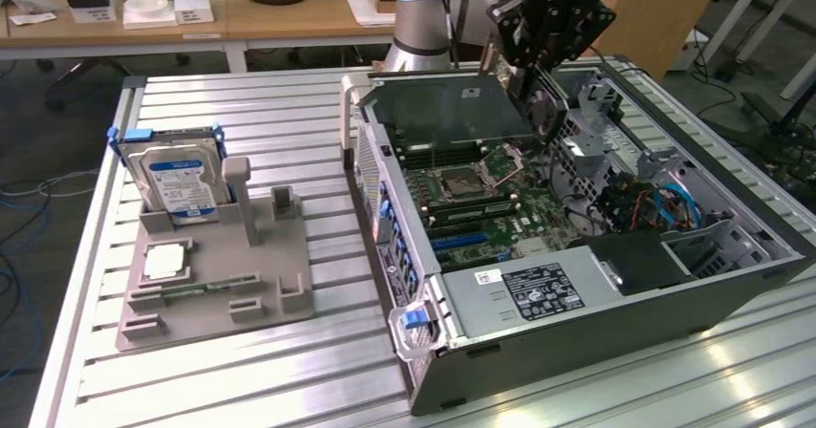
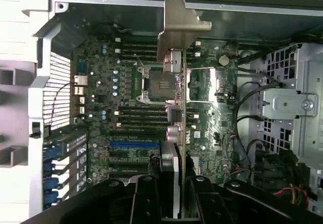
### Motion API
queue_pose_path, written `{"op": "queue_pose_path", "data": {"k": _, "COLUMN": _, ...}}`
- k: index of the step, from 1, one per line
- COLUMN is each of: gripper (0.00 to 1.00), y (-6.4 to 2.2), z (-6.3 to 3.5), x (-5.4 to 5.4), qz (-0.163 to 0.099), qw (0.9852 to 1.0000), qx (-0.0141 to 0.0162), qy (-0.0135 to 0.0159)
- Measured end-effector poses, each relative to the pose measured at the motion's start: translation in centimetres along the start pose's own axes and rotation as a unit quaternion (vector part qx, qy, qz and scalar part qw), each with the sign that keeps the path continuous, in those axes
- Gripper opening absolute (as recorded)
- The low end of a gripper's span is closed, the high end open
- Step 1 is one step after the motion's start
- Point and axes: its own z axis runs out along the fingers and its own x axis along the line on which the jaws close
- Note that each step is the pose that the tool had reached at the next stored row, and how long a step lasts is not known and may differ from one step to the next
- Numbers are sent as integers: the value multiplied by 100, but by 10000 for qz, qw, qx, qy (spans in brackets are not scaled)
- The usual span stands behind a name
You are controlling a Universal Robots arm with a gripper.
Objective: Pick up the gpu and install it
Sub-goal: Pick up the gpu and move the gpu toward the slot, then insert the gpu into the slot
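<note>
My gripper hangs over the far middle of the open computer case, shut on the gpu. The card hangs edge-on below the fingers, above the motherboard and apart from it. In the wrist view the gripper clamps the gpu between two black fingers. The thin card runs away from the camera, and its pale metal bracket sits at the far end. Beneath it lie the CPU socket and the blue expansion slot.
On the exterior view's left a grey holder carries an upright silver hard drive, a processor chip and a memory stick. Inside the case are the power supply, a drive cage and loose cables.
</note>
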Motion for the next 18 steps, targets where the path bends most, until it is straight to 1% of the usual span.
{"op": "queue_pose_path", "data": {"k": 3, "gripper": 28, "y": -2, "z": 2, "x": -86, "qz": -1, "qw": 10000, "qx": -1, "qy": 0}}
{"op": "queue_pose_path", "data": {"k": 5, "gripper": 28, "y": -2, "z": 3, "x": -105, "qz": -1, "qw": 10000, "qx": -1, "qy": 0}}
{"op": "queue_pose_path", "data": {"k": 18, "gripper": 28, "y": -1, "z": 3, "x": -106, "qz": -4, "qw": 10000, "qx": -1, "qy": 0}}
